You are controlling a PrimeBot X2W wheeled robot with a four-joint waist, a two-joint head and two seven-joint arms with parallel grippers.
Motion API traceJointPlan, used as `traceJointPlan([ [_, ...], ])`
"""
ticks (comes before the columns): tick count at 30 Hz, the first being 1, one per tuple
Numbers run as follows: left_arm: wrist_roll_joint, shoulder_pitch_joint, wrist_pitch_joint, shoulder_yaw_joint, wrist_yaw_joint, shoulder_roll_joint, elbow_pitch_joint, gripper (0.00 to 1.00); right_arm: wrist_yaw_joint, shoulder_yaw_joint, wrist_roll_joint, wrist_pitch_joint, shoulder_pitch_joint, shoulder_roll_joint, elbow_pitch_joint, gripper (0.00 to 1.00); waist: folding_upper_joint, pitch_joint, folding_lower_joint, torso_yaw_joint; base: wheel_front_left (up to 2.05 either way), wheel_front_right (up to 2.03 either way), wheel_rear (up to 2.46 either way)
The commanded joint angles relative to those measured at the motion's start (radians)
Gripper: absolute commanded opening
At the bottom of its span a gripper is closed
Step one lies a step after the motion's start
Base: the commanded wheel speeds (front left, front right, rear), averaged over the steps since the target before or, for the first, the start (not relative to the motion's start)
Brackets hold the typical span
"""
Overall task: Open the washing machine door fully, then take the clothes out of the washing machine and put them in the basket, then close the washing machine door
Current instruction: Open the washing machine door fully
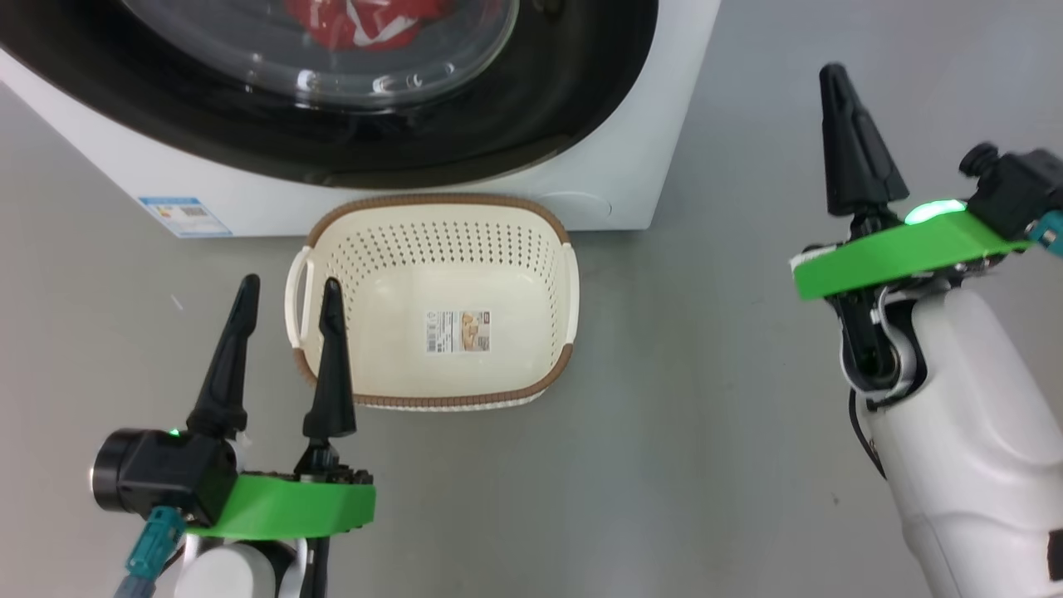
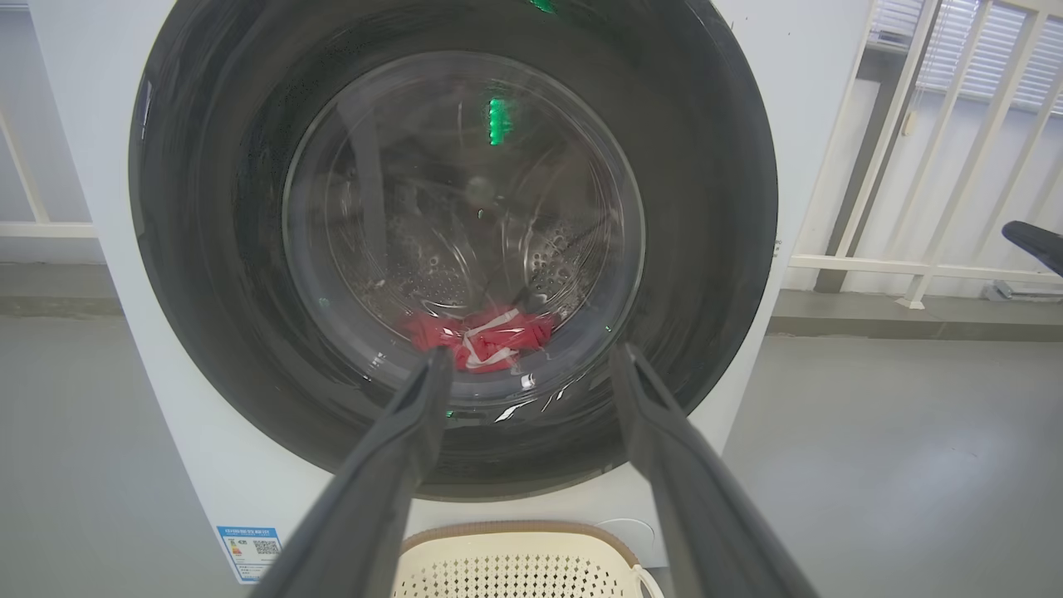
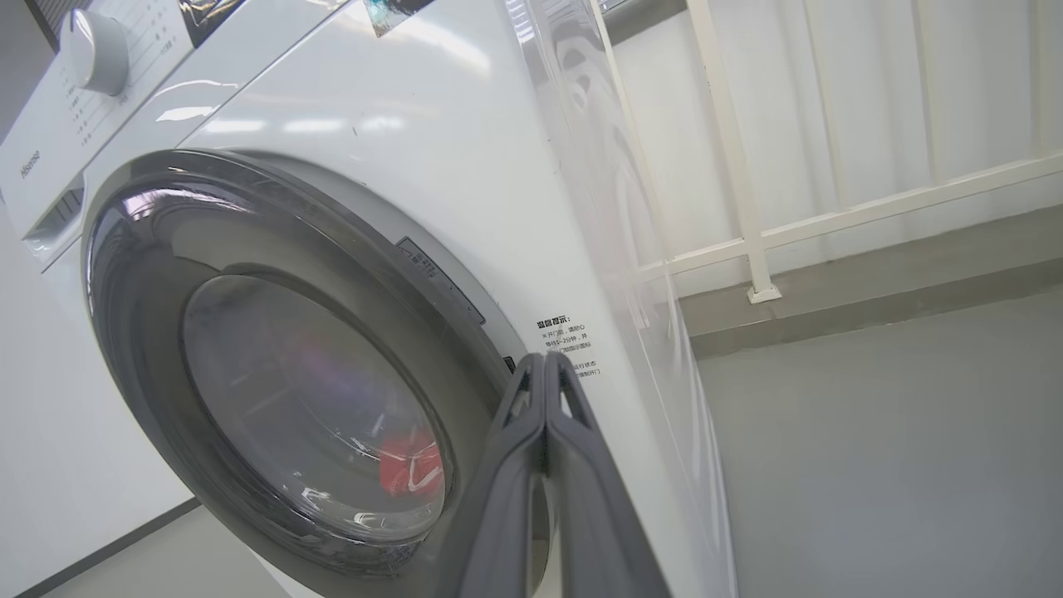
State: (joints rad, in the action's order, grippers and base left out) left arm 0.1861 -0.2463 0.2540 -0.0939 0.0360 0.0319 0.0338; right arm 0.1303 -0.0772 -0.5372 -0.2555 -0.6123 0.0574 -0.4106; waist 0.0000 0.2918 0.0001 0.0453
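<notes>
Three steps all pending: door (image 1: 540,108) looks shut at top of head view, red clothes (image 1: 365,21) behind glass inside washing machine (image 1: 614,183), basket (image 1: 432,202) empty at centre frame, just below. Left gripper (image 1: 291,284) spread wide, lower left; right gripper (image 1: 833,75) pinched closed, empty, upper right.

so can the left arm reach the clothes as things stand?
Probably not. The door looks shut, so it stands between the open left tool and the red clothes inside.
</notes>
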Motion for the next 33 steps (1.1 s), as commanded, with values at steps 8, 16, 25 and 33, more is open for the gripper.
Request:
traceJointPlan([
  [8, 0.002, -0.049, 0.008, 0.015, 0.005, 0.018, -0.075, 1.00, 0.000, -0.040, -0.192, -0.006, -0.172, -0.007, -0.046, 0.00, 0.0000, 0.118, 0.0000, 0.033, 0.00, 0.00, 0.00],
  [16, 0.001, -0.074, 0.008, 0.007, 0.003, 0.018, -0.107, 1.00, 0.000, -0.080, -0.387, 0.074, -0.319, -0.007, -0.106, 0.00, 0.0000, 0.182, 0.0000, 0.053, 0.00, 0.00, 0.00],
  [25, 0.001, -0.093, 0.008, 0.006, -0.001, 0.018, -0.120, 1.00, 0.000, -0.033, -0.613, 0.269, -0.417, -0.007, -0.101, 0.00, 0.0000, 0.229, 0.0000, 0.075, 0.00, 0.00, 0.00],
  [33, 0.003, -0.103, 0.008, 0.001, -0.004, 0.018, -0.117, 1.00, 0.000, 0.015, -0.739, 0.468, -0.500, 0.018, -0.111, 0.00, 0.0000, 0.254, 0.0000, 0.088, 0.00, 0.00, 0.00],
])
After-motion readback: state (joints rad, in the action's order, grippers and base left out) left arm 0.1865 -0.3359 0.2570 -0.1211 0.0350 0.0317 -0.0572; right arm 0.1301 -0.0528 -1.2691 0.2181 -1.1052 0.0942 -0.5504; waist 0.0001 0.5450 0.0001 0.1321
